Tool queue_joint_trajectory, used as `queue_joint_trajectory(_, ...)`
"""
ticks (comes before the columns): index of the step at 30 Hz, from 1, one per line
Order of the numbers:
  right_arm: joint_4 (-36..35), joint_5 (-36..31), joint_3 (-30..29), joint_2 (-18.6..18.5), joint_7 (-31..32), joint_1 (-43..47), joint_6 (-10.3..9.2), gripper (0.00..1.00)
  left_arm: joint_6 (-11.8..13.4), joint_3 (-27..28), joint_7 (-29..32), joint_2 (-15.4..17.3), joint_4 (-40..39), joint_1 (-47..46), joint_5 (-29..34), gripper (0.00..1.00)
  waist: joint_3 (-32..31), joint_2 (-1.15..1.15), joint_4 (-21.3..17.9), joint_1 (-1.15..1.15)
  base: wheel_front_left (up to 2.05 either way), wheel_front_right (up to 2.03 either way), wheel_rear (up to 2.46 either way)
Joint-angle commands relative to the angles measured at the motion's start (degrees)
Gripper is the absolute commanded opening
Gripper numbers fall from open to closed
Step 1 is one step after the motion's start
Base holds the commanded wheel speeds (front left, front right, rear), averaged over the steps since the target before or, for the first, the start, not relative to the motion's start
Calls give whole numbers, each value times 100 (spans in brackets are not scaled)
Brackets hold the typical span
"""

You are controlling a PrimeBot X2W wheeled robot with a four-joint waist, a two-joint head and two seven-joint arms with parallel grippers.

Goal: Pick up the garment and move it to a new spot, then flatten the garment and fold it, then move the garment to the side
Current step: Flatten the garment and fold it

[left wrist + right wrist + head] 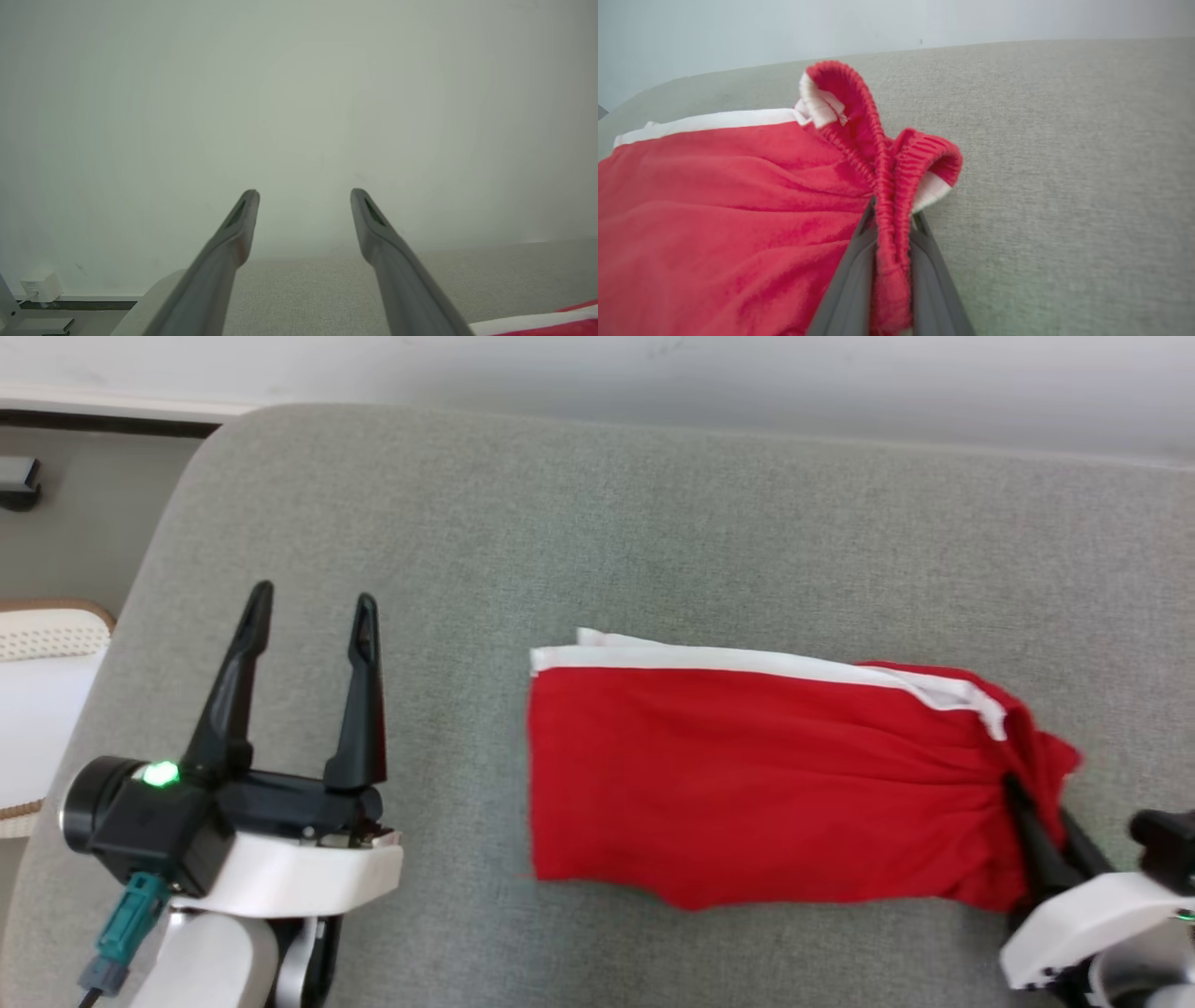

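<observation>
1. Currently, the red shorts (747, 784) lie folded on the grey upholstered surface (653, 523), right of its middle and well apart from its far edge and its rounded far-left corner.
2. Their long side runs roughly parallel to the far edge. A white side stripe (747, 661) runs along the side nearest that edge.
3. The cloth lies mostly flat towards its left end, which is cut straight. At the right end it gathers into wrinkles and lifts off the surface.
4. The right end effector (1018, 798) is at that right end, with its two dark fingers pressed close together on the bunched cloth.
5. In the right wrist view the right end effector (894, 212) pinches the elastic waistband (887, 154). The ribbed red band runs down between the fingers and loops up above the tips, showing white lining on both sides, and the rest of the shorts (714, 210) spreads out to the left.
6. The left end effector (315, 595) is over the bare surface near its left edge, well apart from the shorts. Its fingers are spread with nothing between them.
7. A green light (161, 773) glows on the left wrist.
8. The left wrist view looks along the spread left end effector (304, 193) towards a pale wall (299, 93), with a corner of the shorts (560, 322) at its lower right.
</observation>
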Motion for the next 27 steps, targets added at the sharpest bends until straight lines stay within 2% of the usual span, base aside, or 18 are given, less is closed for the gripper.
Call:
queue_joint_trajectory(1,-85,13,-195,-139,-18,122,-16,0,-73,63,-9,-44,108,97,52,100,-60,0,-44,0,0,0,0)
queue_joint_trajectory(5,-209,48,-556,-249,80,223,-16,0,-230,142,-9,-112,300,187,87,100,-146,0,-120,0,0,0,0)
queue_joint_trajectory(8,-330,133,-606,-256,290,190,-16,0,-340,173,-9,-139,468,240,116,100,-195,0,-171,0,0,0,0)
queue_joint_trajectory(13,-764,1193,-269,16,1033,-93,-15,0,-467,212,-9,-216,692,225,142,100,-262,0,-178,0,0,0,0)
queue_joint_trajectory(17,-1001,2105,239,158,1593,-338,-15,0,-557,229,-9,-295,821,196,162,100,-289,0,-111,0,0,0,0)
queue_joint_trajectory(20,-874,2612,733,210,1788,-504,-15,0,-626,230,-9,-386,878,149,176,100,-276,0,-18,0,0,0,0)
queue_joint_trajectory(23,-530,3114,1292,215,1630,-720,-14,0,-696,205,-9,-492,954,87,203,100,-246,0,107,0,0,0,0)
queue_joint_trajectory(27,123,3501,1894,211,992,-1084,-14,0,-811,162,-9,-649,1040,6,257,100,-184,0,263,0,0,0,0)
